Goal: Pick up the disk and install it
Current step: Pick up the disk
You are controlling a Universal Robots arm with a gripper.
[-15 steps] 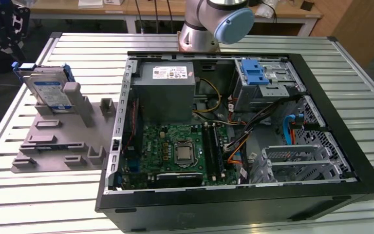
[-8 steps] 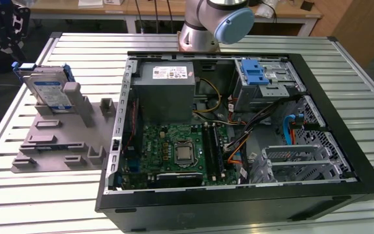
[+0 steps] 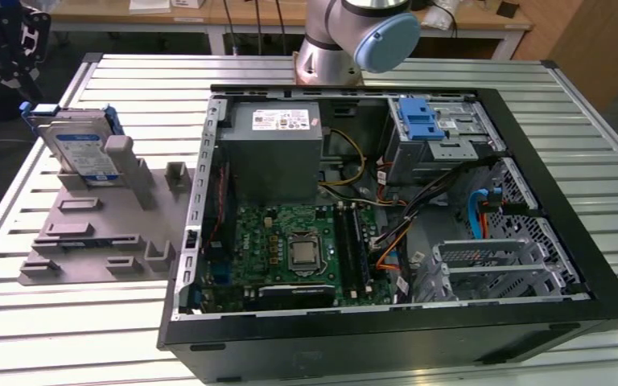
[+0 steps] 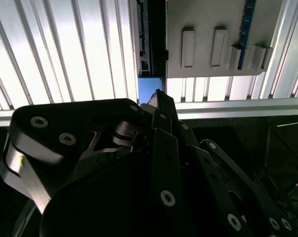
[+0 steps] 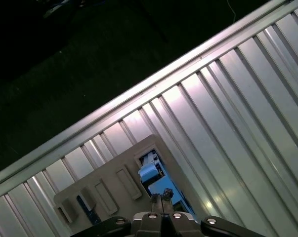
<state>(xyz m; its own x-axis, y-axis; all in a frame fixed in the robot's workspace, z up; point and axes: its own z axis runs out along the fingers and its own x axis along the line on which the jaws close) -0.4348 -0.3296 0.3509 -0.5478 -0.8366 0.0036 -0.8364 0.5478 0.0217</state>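
Your disk (image 3: pixel 78 145) is not yet picked up. It stands on edge in a slot of the grey stand (image 3: pixel 94 233), on the slatted table (image 3: pixel 62 330) at the exterior view's left, just beside the open computer case (image 3: pixel 395 346) and outside it. Its labelled face is turned toward the exterior camera.

The gripper (image 4: pixel 158 96) holds nothing. In both wrist views its fingers (image 5: pixel 157 200) come together to a single narrow point, so they look closed, though the dark housing hides much of them.

What matters for you is the line-up. In the second wrist view you see the disk by its thin edge, with its long axis running straight away from the fingertips. The blue end of its frame (image 4: pixel 149 88) sits just beyond the tip (near, with no contact that I can make out). So the disk lies directly ahead of the gripper, edge toward it, with the closed fingers on the same line as that edge, not to either side of it.

In the exterior view the gripper hangs above and beyond the disk, toward the table's far corner.
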